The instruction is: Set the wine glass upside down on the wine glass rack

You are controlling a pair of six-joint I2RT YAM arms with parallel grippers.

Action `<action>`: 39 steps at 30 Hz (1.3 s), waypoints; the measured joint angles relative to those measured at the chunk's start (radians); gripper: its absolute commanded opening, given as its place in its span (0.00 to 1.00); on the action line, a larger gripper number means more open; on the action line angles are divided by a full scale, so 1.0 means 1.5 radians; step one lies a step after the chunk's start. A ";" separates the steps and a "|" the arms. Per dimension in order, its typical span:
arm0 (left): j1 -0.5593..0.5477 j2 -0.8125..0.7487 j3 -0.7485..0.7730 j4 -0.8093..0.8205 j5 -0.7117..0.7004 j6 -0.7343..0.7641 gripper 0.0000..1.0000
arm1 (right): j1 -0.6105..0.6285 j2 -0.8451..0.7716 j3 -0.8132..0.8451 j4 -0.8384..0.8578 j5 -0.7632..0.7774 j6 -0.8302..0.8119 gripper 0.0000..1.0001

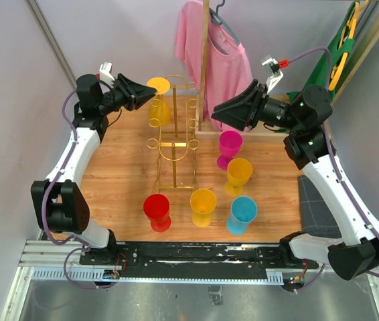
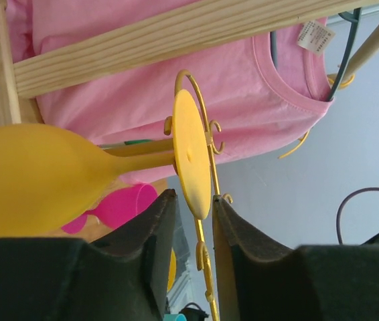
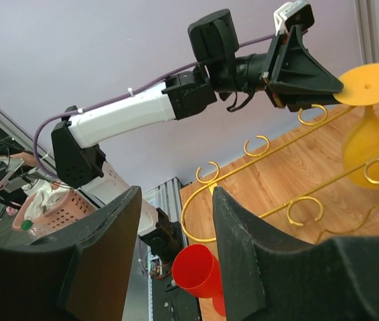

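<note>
A yellow wine glass (image 1: 159, 107) hangs upside down at the back left of the gold wire rack (image 1: 176, 144), foot disc (image 2: 191, 157) on top, bowl (image 2: 29, 177) below. My left gripper (image 1: 153, 93) is at the disc's edge. In the left wrist view its jaws (image 2: 189, 197) stand narrowly open around the rim, with thin gaps on both sides and a rack wire (image 2: 206, 267) between them. My right gripper (image 1: 217, 115) hovers open and empty right of the rack's top. Its wrist view (image 3: 176, 190) shows the rack loops (image 3: 263, 144) and the glass (image 3: 370, 150).
A pink shirt (image 1: 213, 60) hangs on a wooden stand just behind the rack. Magenta (image 1: 229, 147), orange-yellow (image 1: 238, 175), blue (image 1: 242, 214), yellow (image 1: 203, 206) and red (image 1: 157, 210) cups stand on the wooden table, right of and in front of the rack. Yellow hangers (image 1: 340, 53) are at back right.
</note>
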 measured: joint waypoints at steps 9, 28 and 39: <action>0.000 0.000 0.020 -0.047 0.001 0.028 0.54 | -0.014 -0.039 0.000 -0.213 0.088 -0.131 0.54; 0.016 -0.069 0.140 -0.253 -0.074 0.195 0.62 | -0.022 0.009 0.025 -0.627 0.450 -0.371 0.47; 0.039 -0.110 0.141 -0.282 -0.104 0.207 0.62 | -0.022 0.142 0.034 -0.656 0.549 -0.403 0.42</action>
